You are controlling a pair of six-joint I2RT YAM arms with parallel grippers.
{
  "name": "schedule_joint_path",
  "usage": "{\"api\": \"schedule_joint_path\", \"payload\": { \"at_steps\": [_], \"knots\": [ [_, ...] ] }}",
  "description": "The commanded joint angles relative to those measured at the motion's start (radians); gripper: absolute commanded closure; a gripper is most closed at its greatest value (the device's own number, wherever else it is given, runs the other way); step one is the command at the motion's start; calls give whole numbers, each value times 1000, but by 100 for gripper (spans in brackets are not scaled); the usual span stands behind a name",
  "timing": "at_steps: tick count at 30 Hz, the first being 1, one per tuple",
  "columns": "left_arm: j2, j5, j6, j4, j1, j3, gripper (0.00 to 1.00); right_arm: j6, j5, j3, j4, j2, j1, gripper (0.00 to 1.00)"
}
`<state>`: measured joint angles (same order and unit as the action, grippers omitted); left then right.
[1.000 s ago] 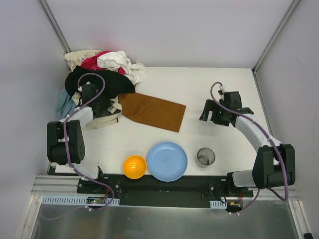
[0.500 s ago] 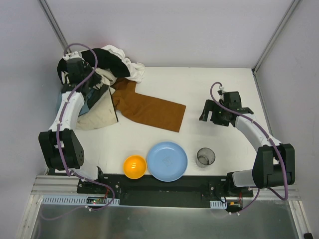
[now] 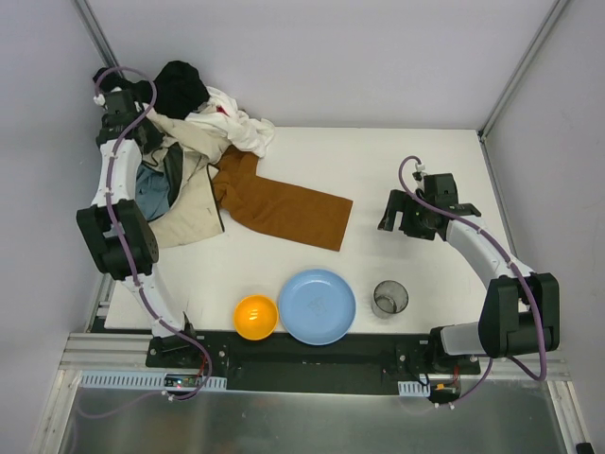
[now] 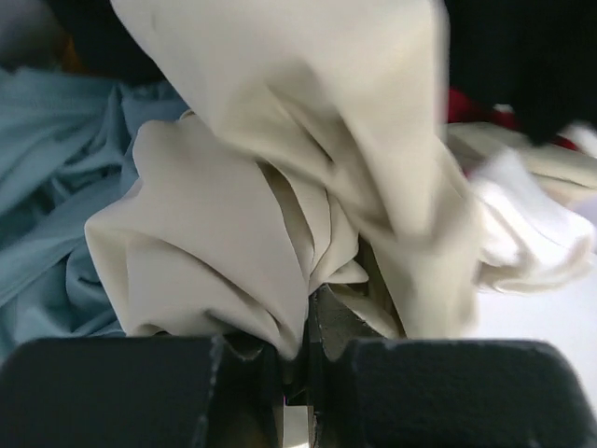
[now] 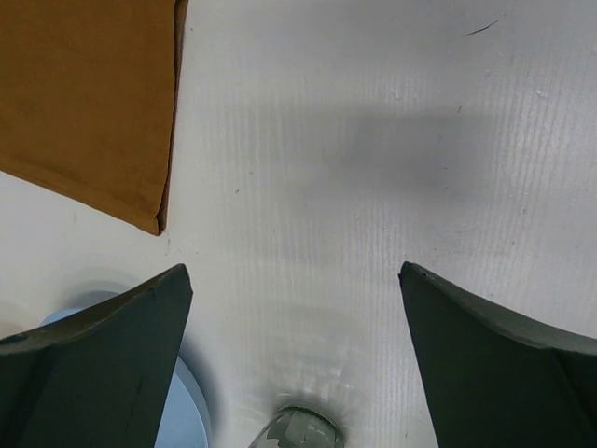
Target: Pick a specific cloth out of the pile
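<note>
Near edge: orange bowl (image 3: 255, 317), blue plate (image 3: 317, 305) and cup (image 3: 389, 298), none of them involved.

Mid-table: the cloth (image 3: 288, 210), rust-brown, lies mostly flat and uncovered. Its far-left end runs up to the pile (image 3: 236, 128) and looks tucked at the edge of the cream garment (image 4: 215, 243).

My right gripper (image 5: 294, 271) hovers over bare table just right of the cloth, fingers spread, holding nothing.

Far-left corner: my left gripper (image 4: 308, 317) is pressed together on a bunched fold of the cream garment. The blue-grey cloth (image 4: 47, 187) sits beside it and the black garment (image 3: 180, 83) is heaped beyond.

Status, my read: uncovering mostly done, the pick itself not started, since neither gripper has the cloth.

To do: let go of the cream, grip the rust piece, draw it clear of the pile.
</note>
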<state>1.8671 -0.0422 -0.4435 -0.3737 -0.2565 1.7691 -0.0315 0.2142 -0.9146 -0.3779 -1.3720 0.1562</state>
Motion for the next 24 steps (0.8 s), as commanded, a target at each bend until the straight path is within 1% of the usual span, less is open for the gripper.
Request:
{"api": "schedule_joint_path", "payload": {
  "at_steps": [1,6,9,11,13,14,15,16,17,18,19,21,24],
  "knots": [
    [96,36,-47,-90,-20,-59,100,24,-13,-44,-30,14,6,4],
    [170,33,-81,-90,-26,-144,100,24,-7,-44,-32,16,8,4],
    [182,33,-93,-90,-27,-175,100,24,-9,-47,-35,17,6,4],
    [164,30,-90,-88,-27,-186,94,24,-9,-47,-38,21,8,4],
    [129,8,-80,-84,-27,-195,83,24,-7,-46,-38,28,8,4],
    [104,-8,-77,-77,-26,-203,73,24,-7,-46,-38,30,6,4],
    [69,-25,-72,-70,-26,-212,62,24,-4,-46,-38,30,6,4],
    [40,-36,-67,-64,-26,-221,45,24,-3,-46,-38,30,6,4],
    [5,-44,-66,-56,-26,-233,31,24,-1,-46,-38,31,6,4],
    [-40,-50,-64,-54,-26,-246,20,24,1,-46,-38,31,8,4],
    [-67,-59,-61,-53,-26,-255,14,21,2,-46,-35,31,8,4],
    [-124,-68,-57,-53,-26,-275,7,16,8,-44,-29,27,6,4],
    [-207,-87,-60,-53,-27,-316,2,10,20,-50,-26,19,9,4]
  ]
}}
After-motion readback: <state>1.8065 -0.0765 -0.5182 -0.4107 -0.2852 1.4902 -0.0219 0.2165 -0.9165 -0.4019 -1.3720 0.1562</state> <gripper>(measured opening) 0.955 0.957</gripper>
